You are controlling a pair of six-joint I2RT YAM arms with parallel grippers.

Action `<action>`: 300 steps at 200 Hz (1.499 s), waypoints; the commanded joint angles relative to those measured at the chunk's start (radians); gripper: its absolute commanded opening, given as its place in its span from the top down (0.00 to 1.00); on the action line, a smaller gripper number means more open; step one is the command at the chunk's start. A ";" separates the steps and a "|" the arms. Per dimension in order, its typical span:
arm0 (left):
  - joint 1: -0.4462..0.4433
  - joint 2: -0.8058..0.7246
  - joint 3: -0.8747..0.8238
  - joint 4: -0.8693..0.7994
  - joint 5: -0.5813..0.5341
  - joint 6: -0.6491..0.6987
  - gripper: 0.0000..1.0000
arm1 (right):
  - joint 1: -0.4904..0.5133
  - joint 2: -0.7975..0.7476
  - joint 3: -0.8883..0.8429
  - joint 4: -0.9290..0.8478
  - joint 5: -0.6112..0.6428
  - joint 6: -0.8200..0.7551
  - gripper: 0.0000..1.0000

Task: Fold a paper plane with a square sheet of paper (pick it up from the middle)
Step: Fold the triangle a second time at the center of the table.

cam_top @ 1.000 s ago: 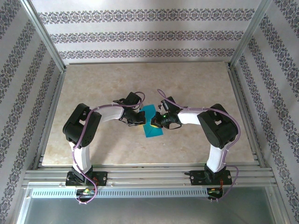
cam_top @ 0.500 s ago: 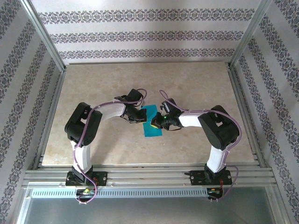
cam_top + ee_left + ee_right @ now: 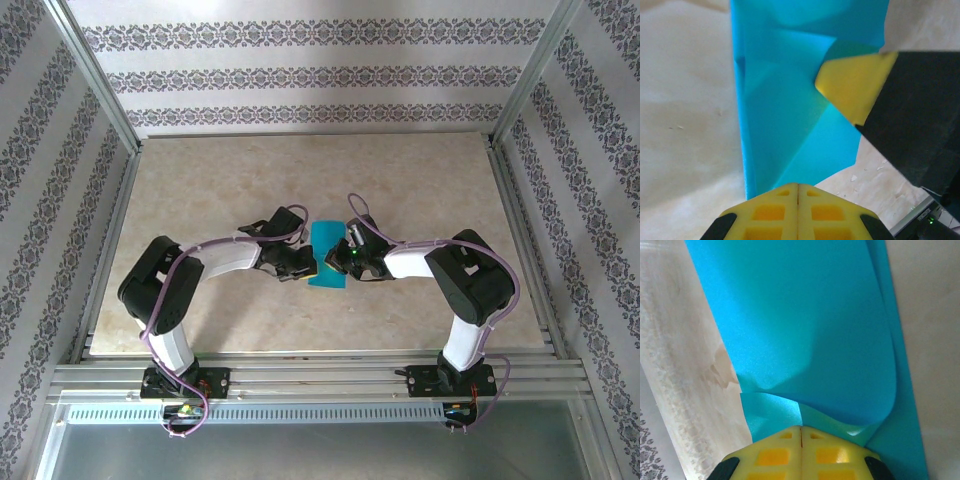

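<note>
A thin teal-blue sheet of paper (image 3: 327, 240), already creased into a tall, narrow strip with slanted flaps, lies flat on the pale, marbled beige table (image 3: 220, 180). More bare tabletop lies beyond the sheet's far edge than before its near one. The left pincer (image 3: 306, 268) meets the sheet at its left edge, towards the near end. In the left wrist view its yellow fingertips (image 3: 775, 212) are pressed together with only a thin seam between them. Their point sits right at the sheet's near left corner. Whether any paper is caught between them cannot be told. The right pincer (image 3: 336, 262) comes in from the sheet's right side and sits over the sheet's lower middle, clenched as well. In the left wrist view its yellow tip rests on a diagonal fold of the sheet. In the right wrist view a loose flap of the sheet curls up in a soft, rounded bend that reaches that pincer's closed yellow fingertips (image 3: 832, 455). The pictures do not settle whether the flap is pinched or merely pressed down. The two pincers stand near each other across the sheet's width, without touching.
</note>
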State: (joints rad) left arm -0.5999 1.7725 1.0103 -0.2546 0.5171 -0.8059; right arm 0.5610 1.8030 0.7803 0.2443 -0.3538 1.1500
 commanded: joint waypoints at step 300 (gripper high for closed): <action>-0.017 -0.129 -0.020 -0.122 -0.133 0.063 0.95 | 0.002 0.076 -0.024 -0.099 0.067 -0.018 0.96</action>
State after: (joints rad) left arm -0.6086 1.6733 0.9604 -0.4587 0.4156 -0.7685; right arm 0.5610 1.8130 0.7818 0.2646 -0.3496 1.1526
